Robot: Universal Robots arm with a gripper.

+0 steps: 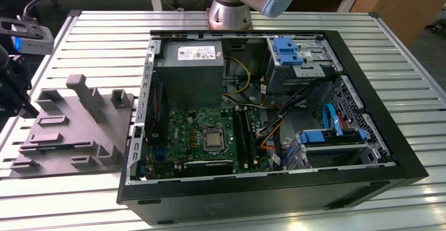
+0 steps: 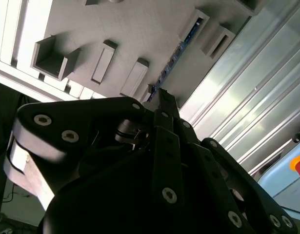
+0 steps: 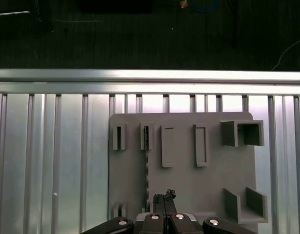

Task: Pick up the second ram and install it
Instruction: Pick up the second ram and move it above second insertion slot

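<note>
The second ram (image 3: 147,168) stands on its long edge in a narrow groove of the grey holder tray (image 3: 189,185). Both ends are tucked into small slotted blocks and the rest spans between them. In the second wrist view it appears as a thin blue-green edge (image 2: 176,51) leading toward the fingertips. The tray lies on the slatted aluminium table (image 3: 52,146), at the exterior view's left of the open computer case (image 1: 279,189).

The step in hand looks like the pick, and the stick is not yet taken. To do it well, I judge the fingers should straddle the board across its two flat faces, near the middle of its length so it does not tip. They should close on the bare upper edge, not press hard on the chips. The lift should go straight up out of the groove, because any twist could bind the board in the slotted blocks or bend it.

The gripper (image 3: 164,197) hangs over the tray with its tips well above it and away from the ram. Its fingers are drawn together with no gap that I can see, and nothing shows between them. In both wrist views the tip looks close to the stick's end, but they do not touch.
</note>
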